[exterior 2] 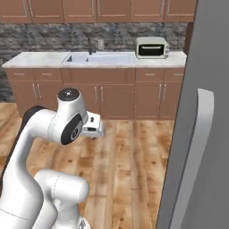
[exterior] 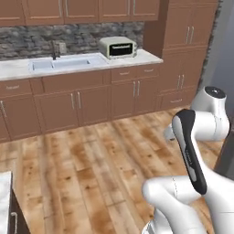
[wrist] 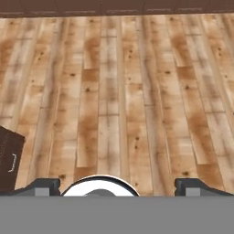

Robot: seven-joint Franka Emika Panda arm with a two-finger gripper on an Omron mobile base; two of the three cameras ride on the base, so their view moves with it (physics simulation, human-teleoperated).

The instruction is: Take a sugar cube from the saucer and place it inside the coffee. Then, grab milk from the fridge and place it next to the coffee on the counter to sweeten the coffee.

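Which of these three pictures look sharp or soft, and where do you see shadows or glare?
Left base view: slightly soft, even light, no glare on the counter and only faint shade under its edge. Right base view: the fridge is a flat grey with no reflection, and its handle casts a thin shadow. Hand view: the wooden floor is the clearest, evenly lit, no cast shadows.

A: Where does everything sit?

B: The counter (exterior 2: pixel 40 58) runs along the back wall, from ten to one o'clock of the arm. A sink (exterior 2: pixel 99 57) is set in it, a faucet (exterior 2: pixel 89 46) behind the sink, and a toaster oven (exterior 2: pixel 152 47) to the sink's right.

A: And closer in?

B: The fridge (exterior 2: pixel 201 134) stands at three o'clock, just beside the arm. Wall cabinets (exterior: pixel 82 9) hang above the counter, floor (wrist: pixel 119 91) stretches between.
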